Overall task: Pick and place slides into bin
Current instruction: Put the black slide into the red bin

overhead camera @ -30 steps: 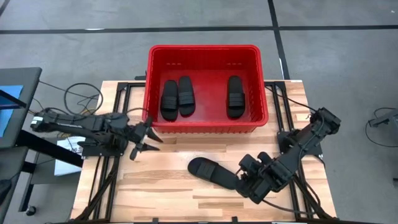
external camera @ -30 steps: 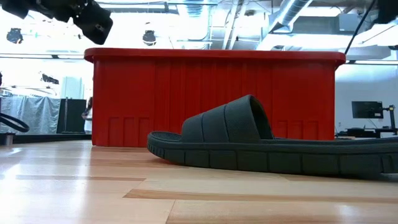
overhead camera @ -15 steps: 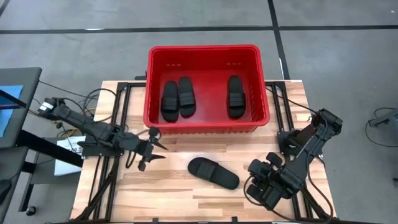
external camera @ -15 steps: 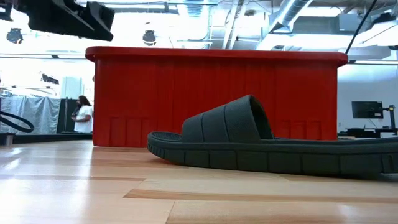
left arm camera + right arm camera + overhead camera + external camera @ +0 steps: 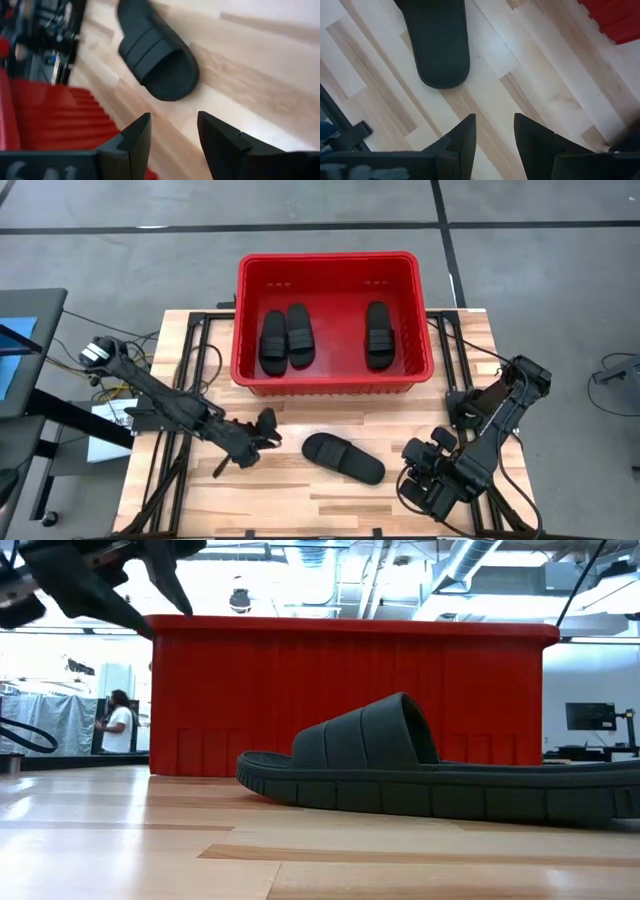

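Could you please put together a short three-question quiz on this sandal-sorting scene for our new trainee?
1. Count: how many black rubber slide sandals lie inside the large red slotted plastic bin?
2. True or false: the one black slide sandal on the wooden table is gripped by the right gripper.
3. Multiple choice: which gripper is nearer that sandal's toe end? A) left gripper  B) right gripper  C) neither is in view

Key
1. Three: two side by side on the left, one on the right.
2. False: its fingers stand apart and empty, short of the sandal.
3. A: the left gripper, fingers open, faces the toe.
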